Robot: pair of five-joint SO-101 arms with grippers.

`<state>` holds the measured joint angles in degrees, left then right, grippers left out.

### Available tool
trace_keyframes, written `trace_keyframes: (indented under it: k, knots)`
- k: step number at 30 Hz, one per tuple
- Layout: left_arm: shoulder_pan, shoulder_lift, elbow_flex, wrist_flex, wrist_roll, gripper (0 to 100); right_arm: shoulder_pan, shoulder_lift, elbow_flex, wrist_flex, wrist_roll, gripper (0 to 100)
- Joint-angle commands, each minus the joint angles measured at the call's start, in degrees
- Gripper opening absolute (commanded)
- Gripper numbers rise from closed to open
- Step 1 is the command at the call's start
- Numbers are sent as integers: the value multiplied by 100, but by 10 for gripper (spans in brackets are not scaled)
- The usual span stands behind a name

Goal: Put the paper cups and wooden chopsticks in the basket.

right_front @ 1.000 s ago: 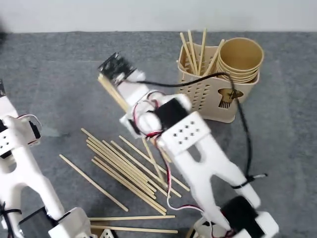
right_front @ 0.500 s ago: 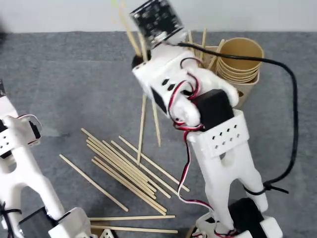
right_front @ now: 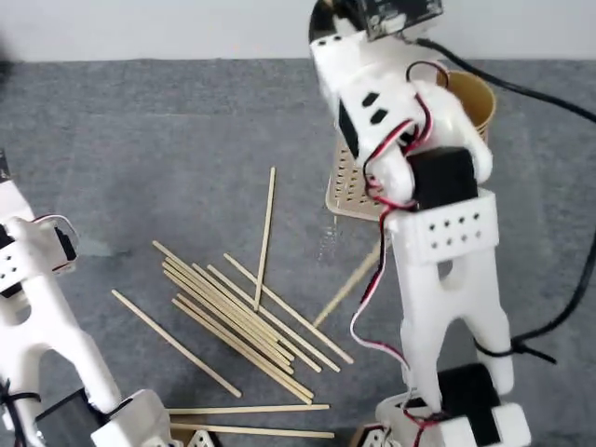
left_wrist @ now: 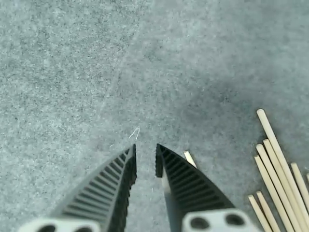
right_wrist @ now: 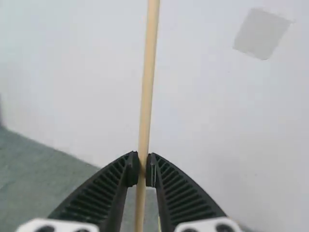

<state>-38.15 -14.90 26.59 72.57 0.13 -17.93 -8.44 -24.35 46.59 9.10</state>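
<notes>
- Wooden chopstick [right_wrist: 150,72] first: the right gripper [right_wrist: 142,169] is clamped shut on it. The stick runs straight up out between the fingers, with a white wall [right_wrist: 72,72] behind it.
- In the high view we see the right arm [right_front: 438,251] stretched up tall, right over the basket [right_front: 349,186] and covering most of it. Only a perforated side wall of the basket pokes out.
- A paper cup [right_front: 475,98] peeks out from behind that arm, right at the basket. We can only see part of its rim.
- Just in front of the basket there's a blurred chopstick [right_front: 346,291] lying at a slant. We can't tell if it's resting on the grey mat [right_front: 140,140] or not.
- A bit further from the basket, on the left arm's side, one lone chopstick [right_front: 265,228] lies on the mat.
- Its near end reaches the big pile of chopsticks [right_front: 233,321], which are all lying roughly parallel.
- One more stick [right_front: 177,345] lies beside the pile, on the side away from the basket.
- Another pair [right_front: 251,408] sits farthest from the basket, between the two arm bases.
- The left gripper [left_wrist: 145,154] is well away from the basket, low over bare mat. Its fingers are a narrow gap apart, with nothing between them.
- A chopstick tip [left_wrist: 189,158] shows right next to one finger, and more chopstick ends [left_wrist: 280,164] lie off to the side.
- The left arm [right_front: 42,317] itself sits at the edge of the high view, far from the basket.
</notes>
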Motion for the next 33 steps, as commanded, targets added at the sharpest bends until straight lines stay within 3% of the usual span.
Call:
trace_keyframes:
  k: [1, 12, 19, 24, 26, 29, 33]
  knots:
    - [-9, -308, -268, 9, -35, 65, 259, 180, -308, -479, 9, 8]
    - [-9, -281, -259, -88, -35, 65, 752, 1024, -185, -585, -809, 8]
    - [-9, -281, -198, -114, -35, 65, 796, 690, 1477, -2132, -747, 8]
    - [-9, -281, -198, -114, -35, 65, 796, 295, 2488, -2642, -747, 8]
    - [-9, -281, -198, -114, -35, 65, 840, 233, 2637, -2677, -747, 17]
    - [-9, -281, -198, -97, -35, 65, 875, 180, 2681, -2580, -747, 108]
    - [-9, -308, -198, -79, -35, 65, 848, -101, 2347, -1640, -747, 151]
